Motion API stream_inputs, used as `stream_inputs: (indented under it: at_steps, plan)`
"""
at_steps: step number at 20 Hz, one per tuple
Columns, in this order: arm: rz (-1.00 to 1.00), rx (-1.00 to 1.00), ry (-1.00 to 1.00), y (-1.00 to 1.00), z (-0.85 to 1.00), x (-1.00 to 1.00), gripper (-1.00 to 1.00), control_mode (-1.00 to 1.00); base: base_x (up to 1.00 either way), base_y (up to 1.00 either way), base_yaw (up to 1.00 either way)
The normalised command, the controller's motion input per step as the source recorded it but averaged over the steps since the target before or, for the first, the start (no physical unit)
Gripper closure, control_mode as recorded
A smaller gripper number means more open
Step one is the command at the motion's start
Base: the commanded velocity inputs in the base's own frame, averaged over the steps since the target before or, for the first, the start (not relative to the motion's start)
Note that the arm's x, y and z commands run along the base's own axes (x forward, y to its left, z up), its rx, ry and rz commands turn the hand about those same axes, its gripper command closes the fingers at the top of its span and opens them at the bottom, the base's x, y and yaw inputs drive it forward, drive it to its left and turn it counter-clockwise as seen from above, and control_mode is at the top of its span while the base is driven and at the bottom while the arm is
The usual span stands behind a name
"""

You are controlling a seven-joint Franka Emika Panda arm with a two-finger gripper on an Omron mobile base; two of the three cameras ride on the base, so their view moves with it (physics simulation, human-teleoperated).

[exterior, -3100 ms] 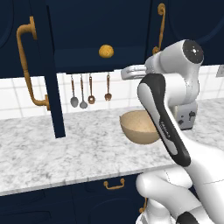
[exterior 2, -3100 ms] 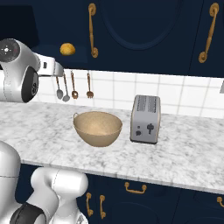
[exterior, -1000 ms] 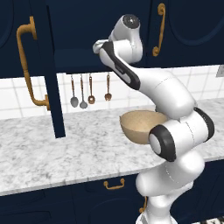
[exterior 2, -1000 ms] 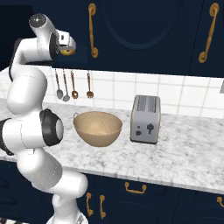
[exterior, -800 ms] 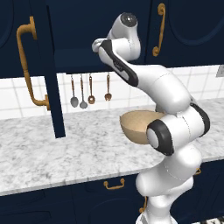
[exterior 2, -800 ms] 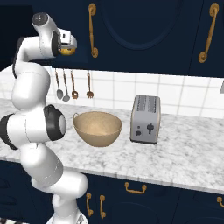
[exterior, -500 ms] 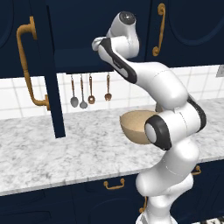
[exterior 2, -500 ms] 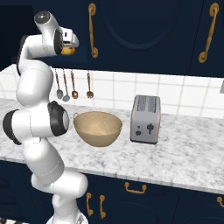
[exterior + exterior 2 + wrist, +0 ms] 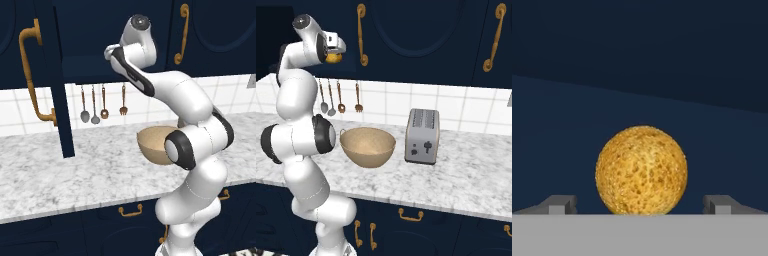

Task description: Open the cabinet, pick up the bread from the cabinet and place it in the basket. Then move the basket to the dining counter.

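The claw stands with its two fingertips wide apart, one on each side of the bread, with clear gaps between the tips and the loaf, so nothing is gripped. In the hand view the bread is a round, golden, porous ball centred between the tips, sitting on the dark navy shelf inside the cabinet.

From the right base view the hand is raised high at the open cabinet, and a sliver of the orange bread shows just under the white wrist. In the left base view the arm reaches up into the open cabinet, its hand hidden behind the wrist, and the cabinet door hangs swung out toward the camera, edge-on, with its long curved brass handle on the left face.

Below, on the marble bench, the tan basket sits upright, well below the bread. A silver toaster stands just beside it to the right. Four utensils hang on the white tiled wall behind the basket. Navy drawers with small brass pulls run under the bench.
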Motion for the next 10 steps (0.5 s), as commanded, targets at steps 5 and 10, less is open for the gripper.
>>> stream_inputs:
  at_steps: [5, 10]
  plan:
    - [0.0, 0.0, -0.01, 0.0, -0.08, 0.12, -1.0, -1.0, 0.0, 0.0, 0.0]
    - [0.0, 0.0, 0.0, 0.0, -0.06, 0.22, -1.0, -1.0, 0.0, 0.0, 0.0]
